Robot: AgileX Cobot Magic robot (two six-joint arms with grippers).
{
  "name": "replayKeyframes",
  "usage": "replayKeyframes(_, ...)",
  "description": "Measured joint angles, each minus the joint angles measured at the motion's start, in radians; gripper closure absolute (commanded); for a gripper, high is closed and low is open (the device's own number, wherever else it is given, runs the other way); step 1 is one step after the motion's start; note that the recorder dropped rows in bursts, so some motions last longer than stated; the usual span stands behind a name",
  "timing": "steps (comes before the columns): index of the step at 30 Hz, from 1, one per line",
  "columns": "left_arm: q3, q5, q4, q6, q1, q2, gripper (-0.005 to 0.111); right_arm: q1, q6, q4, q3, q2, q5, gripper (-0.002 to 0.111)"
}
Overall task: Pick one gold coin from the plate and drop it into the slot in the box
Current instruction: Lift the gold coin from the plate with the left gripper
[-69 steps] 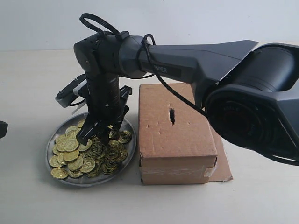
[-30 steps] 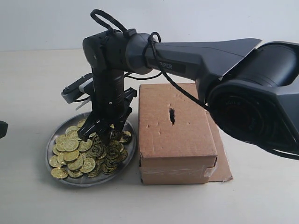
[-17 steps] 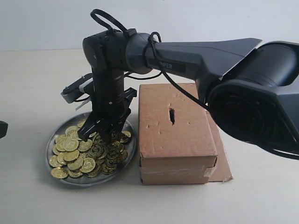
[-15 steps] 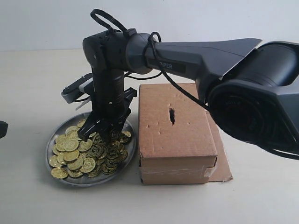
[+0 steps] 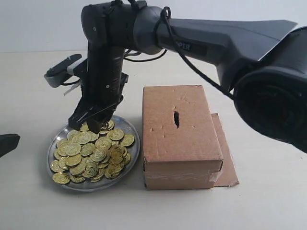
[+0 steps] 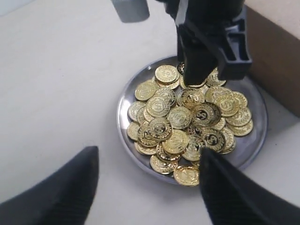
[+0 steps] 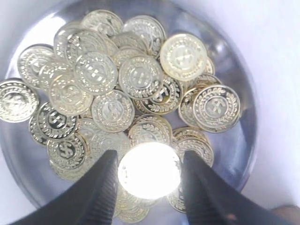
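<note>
Shiny metal plate [image 5: 134, 155], glossy gold coins [image 5: 91, 155] — matt brown cardbd box [image 5: 182, 139].

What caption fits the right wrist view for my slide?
Right claw holds one gold coin above the coin pile in the plate.

The plate [image 5: 135, 155] sits on the worktop [image 5: 33, 86], just left of the box [image 5: 184, 143]. Coins [image 5: 91, 155] lie heaped in the plate. The slot [image 5: 176, 119] is in the middle of the box's top. The box rests on a sheet [image 5: 228, 163] that juts out to its right. The right end effector [image 5: 88, 127] hangs over the plate's far edge with one coin [image 7: 149, 169] between its fingers. The left end effector [image 6: 149, 161] is further left, apart from the plate.
</note>
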Motion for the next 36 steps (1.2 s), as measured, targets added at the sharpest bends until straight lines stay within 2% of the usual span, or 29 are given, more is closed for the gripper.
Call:
replayKeyframes(5, 0.0, -0.002, 0.0, 0.237, -0.012, 0.0, 0.049, 0.0, -0.08, 0.047, 0.0, -0.055, 0.004, 0.074)
replayKeyframes(8, 0.0, -0.022, 0.0, 0.392, -0.036, 0.0, 0.048, 0.0, -0.127, 0.117, 0.0, -0.092, 0.004, 0.074)
replayKeyframes(14, 0.031, -0.189, 0.111, 0.59, -0.053, 0.0, 0.046, 0.0, -0.174, 0.206, 0.002, -0.183, 0.006, 0.074)
replayKeyframes(17, 0.077, -0.357, 0.189, 0.685, -0.062, 0.0, 0.046, 0.0, -0.227, 0.235, 0.098, -0.29, 0.006, 0.074)
replayKeyframes(20, 0.085, -0.396, 0.215, 0.736, -0.099, 0.0, 0.046, 0.0, -0.29, 0.266, 0.194, -0.36, 0.006, 0.074)
replayKeyframes(25, 0.088, -0.411, 0.326, 0.76, -0.249, 0.0, 0.046, 0.0, -0.397, 0.302, 0.362, -0.483, 0.008, 0.074)
replayKeyframes(29, 0.088, -0.411, 0.425, 0.765, -0.449, -0.022, 0.046, 0.0, -0.46, 0.352, 0.492, -0.577, 0.008, 0.074)
replayKeyframes(32, 0.088, -0.411, 0.443, 0.781, -0.545, -0.022, 0.046, 0.008, -0.486, 0.394, 0.543, -0.61, 0.01, 0.074)
replayKeyframes(34, 0.088, -0.411, 0.45, 0.796, -0.59, -0.022, 0.046, 0.031, -0.494, 0.401, 0.566, -0.612, 0.01, 0.074)
replayKeyframes(36, 0.088, -0.411, 0.458, 0.802, -0.6, -0.022, 0.049, 0.054, -0.504, 0.405, 0.574, -0.612, 0.01, 0.074)
